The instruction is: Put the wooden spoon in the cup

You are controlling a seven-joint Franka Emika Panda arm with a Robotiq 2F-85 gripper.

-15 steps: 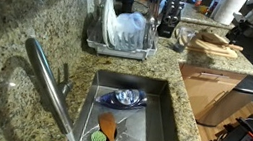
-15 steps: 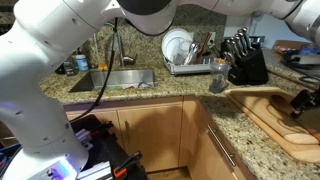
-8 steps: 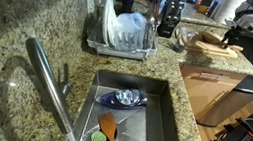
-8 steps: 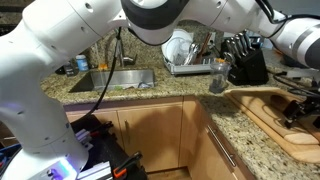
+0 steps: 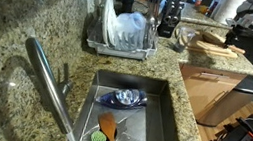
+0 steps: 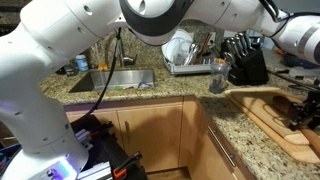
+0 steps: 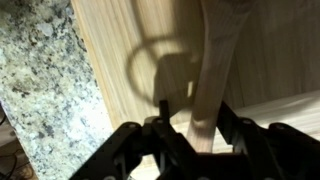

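In the wrist view the wooden spoon (image 7: 215, 70) lies on the pale cutting board (image 7: 130, 60), its handle running down between my fingers. My gripper (image 7: 203, 130) is closing around the handle, still partly open. In both exterior views the gripper (image 5: 235, 34) (image 6: 302, 112) is low over the cutting board (image 5: 211, 46) (image 6: 272, 112) at the end of the counter. The grey cup (image 5: 183, 37) stands on the counter between the dish rack and the board, apart from the gripper.
A dish rack (image 5: 121, 37) with plates stands behind the sink (image 5: 165, 117), which holds a wooden spatula, a green scrub brush and a blue item. A faucet (image 5: 49, 84) arches over it. A knife block (image 6: 245, 62) stands near the board.
My gripper has come down onto the cutting board and its jaws have gone from wide open to partly closed around the spoon handle.
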